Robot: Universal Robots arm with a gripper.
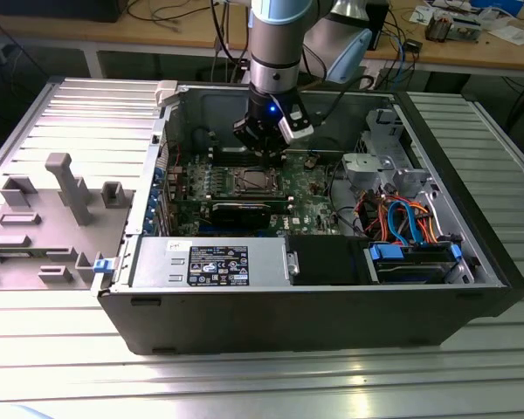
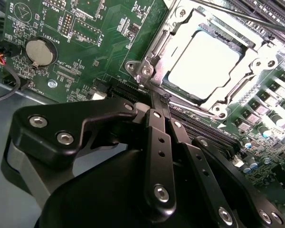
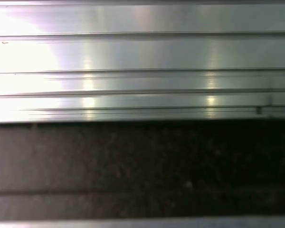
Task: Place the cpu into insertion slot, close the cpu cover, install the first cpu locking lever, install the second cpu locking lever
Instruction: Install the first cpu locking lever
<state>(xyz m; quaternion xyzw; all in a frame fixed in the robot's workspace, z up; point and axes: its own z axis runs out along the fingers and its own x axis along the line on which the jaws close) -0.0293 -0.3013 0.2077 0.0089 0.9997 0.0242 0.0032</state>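
The cpu (image 2: 204, 64) lies flat in the insertion slot (image 2: 143, 71) on the green motherboard (image 2: 85, 28), its silver top bright. The silvery cpu cover (image 2: 249, 71) is down around its edges. A thin metal lever (image 2: 194, 112) runs along the socket side nearest my gripper, and another lever (image 2: 237, 15) runs along the far side; whether they are latched I cannot tell. My gripper (image 2: 160, 99) is shut with nothing in it, its black fingertips close to the socket's near corner. In the exterior view the gripper (image 1: 264, 144) hangs inside the case just behind the socket (image 1: 255, 182).
The open computer case (image 1: 498, 271) walls in the board. A power supply (image 1: 210, 262) lies at the front; a drive cage and coloured cables (image 1: 402, 218) sit at the exterior view's right. A coin battery (image 2: 40, 51) is on the board. A grey fixture (image 1: 61, 201) stands outside, at the exterior view's left.
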